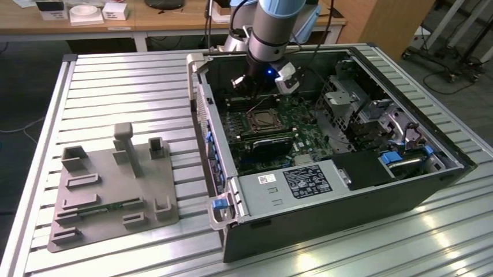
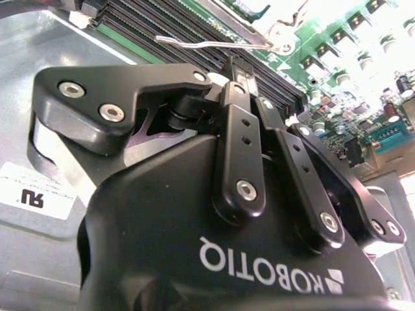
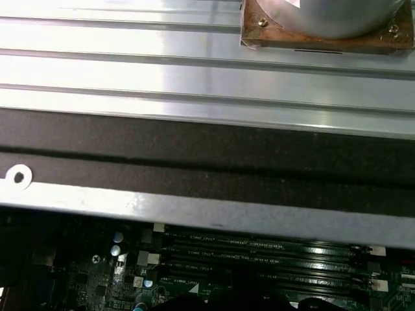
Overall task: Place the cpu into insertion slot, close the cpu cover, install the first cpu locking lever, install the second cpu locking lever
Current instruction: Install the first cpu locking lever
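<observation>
Fingers (image 2: 237, 71): closed together in the second wrist view, with nothing seen between the pads. They point down at the board just beside a thin silver locking lever (image 2: 194, 44).

Gripper (image 1: 260, 86): black, on a grey arm. It hangs inside the far part of the open case, just above and beyond the socket.

Slatted metal table (image 1: 123, 81): carries all items below.

Computer case (image 1: 347, 213): black tower laid on its side with the panel off, on the exterior view's right half of the table.

Grey fixture plate (image 1: 108, 190): has upright posts and recesses. It stands on the exterior view's left, well apart from the case.

Green motherboard (image 1: 308, 135): lies on the case floor.

Grey power supply box (image 1: 297, 182): black-labelled, at the near end of the case.

Long black memory slots (image 3: 259, 249): run along the board near the case wall.

Insertion slot (image 1: 264, 119): square, silver-rimmed and dark at the centre, on the near side of the gripper.

Cpu cover (image 2: 259, 23): silver frame plate by the lever's pivot end, beyond the fingertips.

Cpu: cannot be told apart from the socket's dark centre.
</observation>
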Available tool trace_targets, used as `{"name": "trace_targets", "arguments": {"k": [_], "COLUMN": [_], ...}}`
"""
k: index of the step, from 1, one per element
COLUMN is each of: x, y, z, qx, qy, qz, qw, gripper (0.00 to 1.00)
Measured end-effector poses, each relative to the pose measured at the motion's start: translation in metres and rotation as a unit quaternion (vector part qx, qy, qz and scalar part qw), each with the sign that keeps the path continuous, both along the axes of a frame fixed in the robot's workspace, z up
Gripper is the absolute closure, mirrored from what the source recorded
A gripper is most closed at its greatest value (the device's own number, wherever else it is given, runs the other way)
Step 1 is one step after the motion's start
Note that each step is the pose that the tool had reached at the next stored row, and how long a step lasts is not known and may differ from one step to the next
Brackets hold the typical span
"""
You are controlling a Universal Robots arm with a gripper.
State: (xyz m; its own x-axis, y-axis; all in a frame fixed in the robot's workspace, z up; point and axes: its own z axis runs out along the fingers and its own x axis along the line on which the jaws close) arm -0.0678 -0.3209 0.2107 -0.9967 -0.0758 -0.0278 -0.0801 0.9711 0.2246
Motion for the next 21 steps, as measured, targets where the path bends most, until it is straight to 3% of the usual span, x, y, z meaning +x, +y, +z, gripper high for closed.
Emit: {"name": "trace_targets", "arguments": {"k": [8,11,15,17,19,21], "x": [0.0000,0.0000,0.0000,0.0000,0.0000,0.0004], "y": [0.0000,-0.0001,0.0000,0.0000,0.0000,0.0001], "z": [-0.0010,-0.0011,-0.0004,-0.0001,-0.0001,-0.0011], "qx": [-0.0168,-0.0171,-0.0132,-0.0071,0.0022,0.0040], "qy": [-0.0001,0.0000,-0.0001,-0.0001,0.0000,-0.0002], "qz": [0.000,0.000,0.000,0.000,0.001,0.001], "qw": [0.9999,0.9999,0.9999,1.0000,1.0000,1.0000], "gripper": [0.89,0.89,0.89,0.89,0.89,0.89]}}
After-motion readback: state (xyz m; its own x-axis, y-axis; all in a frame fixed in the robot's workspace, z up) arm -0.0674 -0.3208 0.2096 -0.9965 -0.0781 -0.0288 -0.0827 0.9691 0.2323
